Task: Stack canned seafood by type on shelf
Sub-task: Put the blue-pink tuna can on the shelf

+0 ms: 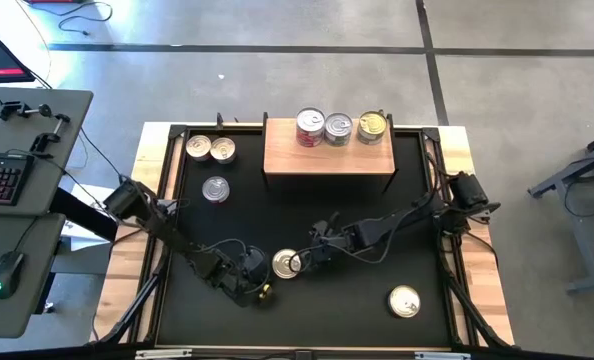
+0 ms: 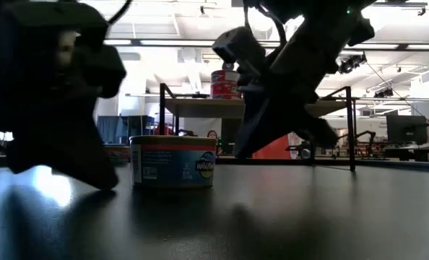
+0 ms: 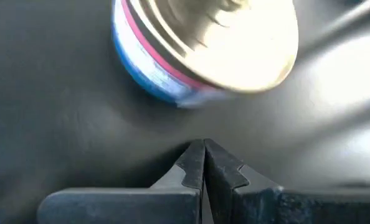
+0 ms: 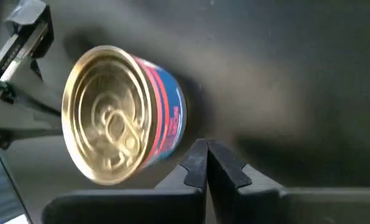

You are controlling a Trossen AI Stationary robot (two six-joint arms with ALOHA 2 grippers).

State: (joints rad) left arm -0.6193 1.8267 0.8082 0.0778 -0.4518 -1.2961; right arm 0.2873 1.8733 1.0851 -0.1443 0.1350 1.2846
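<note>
Black matting covered the worktop (image 1: 377,215), with grey floor around it. Near its front middle, the left hand (image 1: 260,268) sat low with its fingers (image 3: 194,165) pressed together and holding nothing; a tin with a blue and pink label (image 1: 286,264) stood just beyond their tips. From the other side the right hand (image 1: 305,258) pointed at that same tin, its fingers (image 4: 200,163) likewise shut tight on nothing, the tips just beside the tin's wall. The tin stood upright on the mat between the two hands, gold pull-tab lid up.

Farther out, a lone gold-lidded tin (image 1: 404,301) lay near the front right corner. Toward the back left, two gold-lidded tins (image 1: 210,149) sat touching side by side, with a silver-lidded one (image 1: 215,188) a little in front of them. At the back middle stood the wooden shelf (image 1: 327,160), carrying a row of three tins along its rear edge: a red-labelled one (image 1: 310,127), a silver-lidded one (image 1: 338,127) and a gold one (image 1: 373,126).
</note>
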